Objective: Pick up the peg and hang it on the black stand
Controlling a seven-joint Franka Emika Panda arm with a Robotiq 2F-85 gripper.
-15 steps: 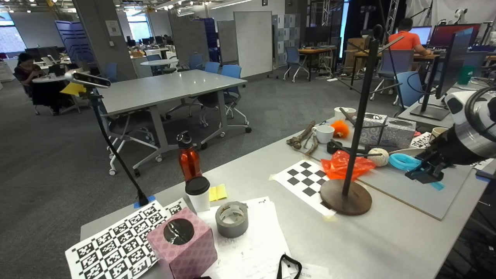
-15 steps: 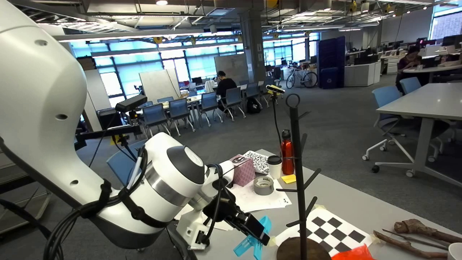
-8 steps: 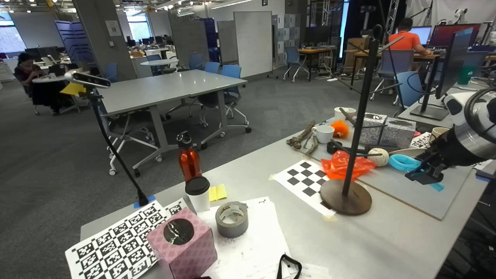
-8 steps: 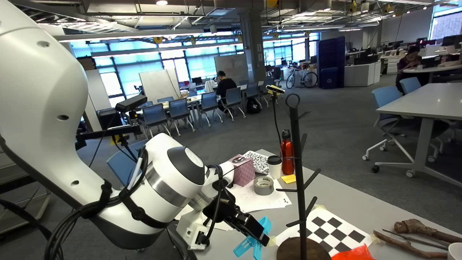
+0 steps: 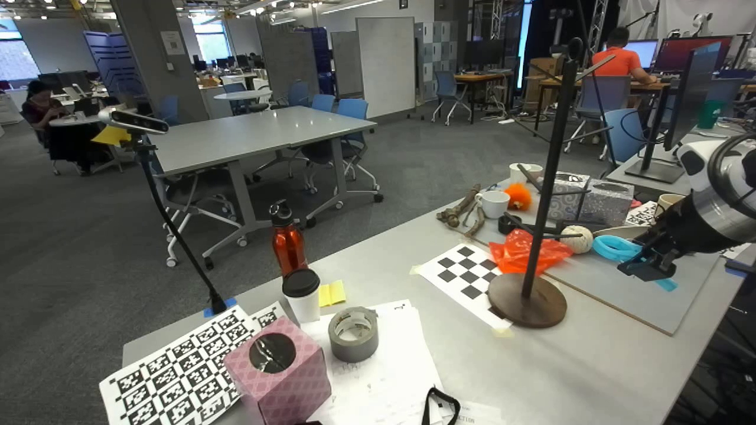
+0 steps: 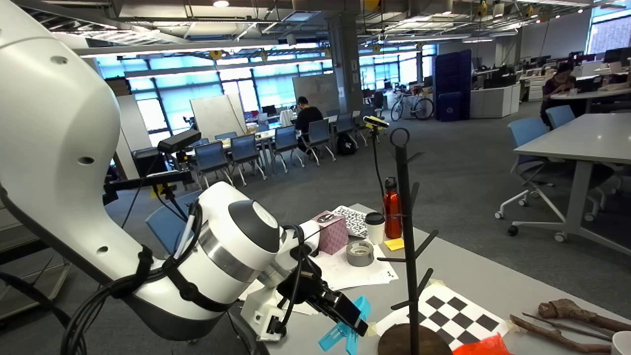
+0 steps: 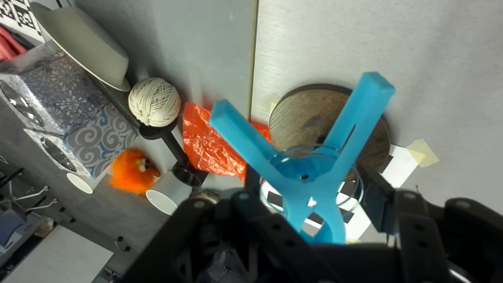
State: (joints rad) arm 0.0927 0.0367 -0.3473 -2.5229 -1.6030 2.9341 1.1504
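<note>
The end effector [image 6: 352,318] grips the peg [image 7: 310,188] above the worktop [image 5: 590,366], between the edge the arm [image 6: 217,281] reaches across and the black stand [image 5: 548,177]; the peg's loop end seems to face the stand, so it is probably best to bring that loop level with the tip of a branch [image 6: 427,244], slide it on slowly and loosen only once the branch bears the weight; in the wrist view the peg seems to cover most of the pole; in an exterior view only the peg's loop [image 5: 617,247] and one leg tip show past the end effector; in an exterior view the round base [image 6: 394,342] is cut off; the peg's height against the branches is hard to judge.
</note>
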